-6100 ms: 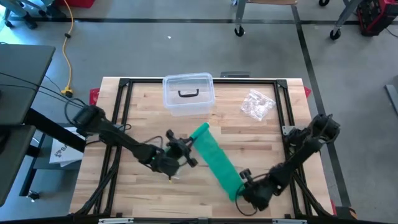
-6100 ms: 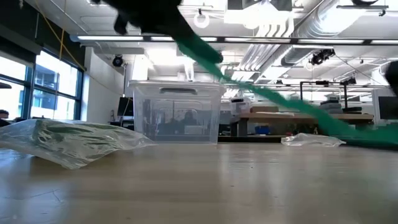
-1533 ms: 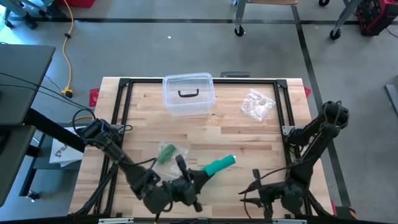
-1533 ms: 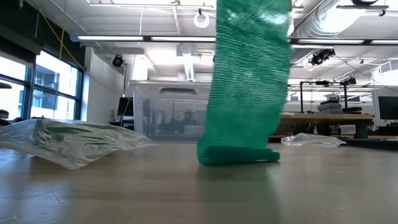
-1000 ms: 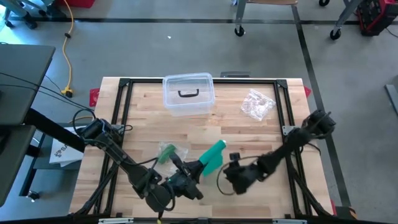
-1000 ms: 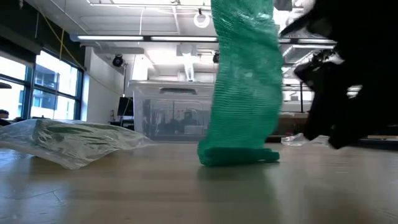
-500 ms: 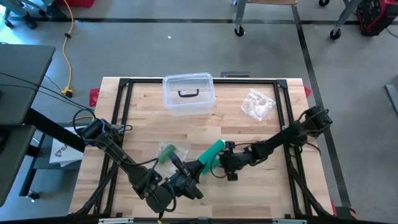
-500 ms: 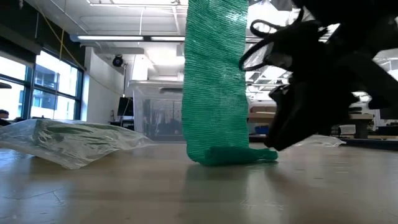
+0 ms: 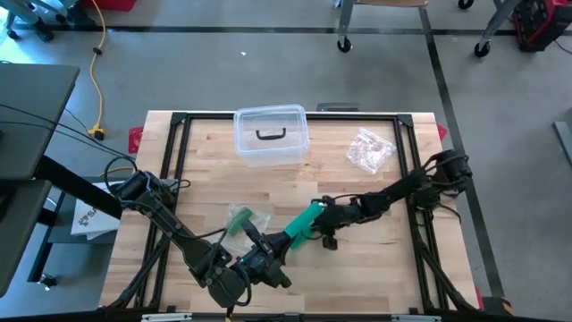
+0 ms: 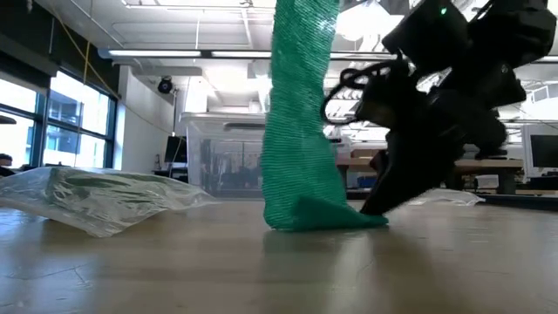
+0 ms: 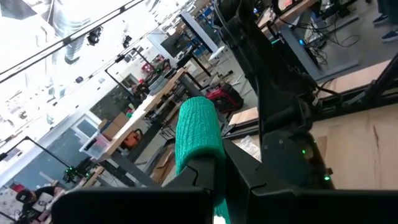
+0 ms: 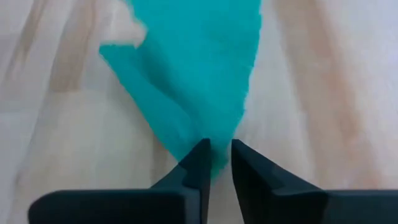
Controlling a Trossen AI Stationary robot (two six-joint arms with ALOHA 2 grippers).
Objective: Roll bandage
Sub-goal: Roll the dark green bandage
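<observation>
The green mesh bandage (image 10: 301, 131) hangs as a strip from above down to the table, where its lower end (image 10: 327, 215) lies folded. In the high view the bandage (image 9: 304, 224) runs between the two grippers, near the table's middle. My left gripper (image 9: 282, 241) is raised above the table, points level and is shut on the bandage's upper end (image 11: 198, 127). My right gripper (image 9: 319, 220) slants down to the table and is closing on the lower end (image 12: 205, 93). My left gripper pinches the bandage's upper end (image 11: 214, 200) between its two fingers, and a rounded bunch of it stands out beyond the fingertips. The fingers lie level and the strip hangs below them. My right gripper is closing on a pointed corner of the bandage's lower end (image 12: 216, 151) between its fingertips. It comes slanting down from the table's right. That end lies on the table (image 10: 370, 218).
A clear lidded box (image 9: 271, 135) stands at the far edge. A crumpled clear bag (image 9: 370, 149) lies at the far right. A clear pouch with green inside (image 9: 239, 220) lies left of the bandage, and shows at the left of the low view (image 10: 96, 199).
My right gripper has moved from the near right toward the table's left and far side, tipping down, and has come onto the bandage's lower end. The strip has gone from stretched aslant between the grippers to hanging upright, while its lower end has stayed on the table.
</observation>
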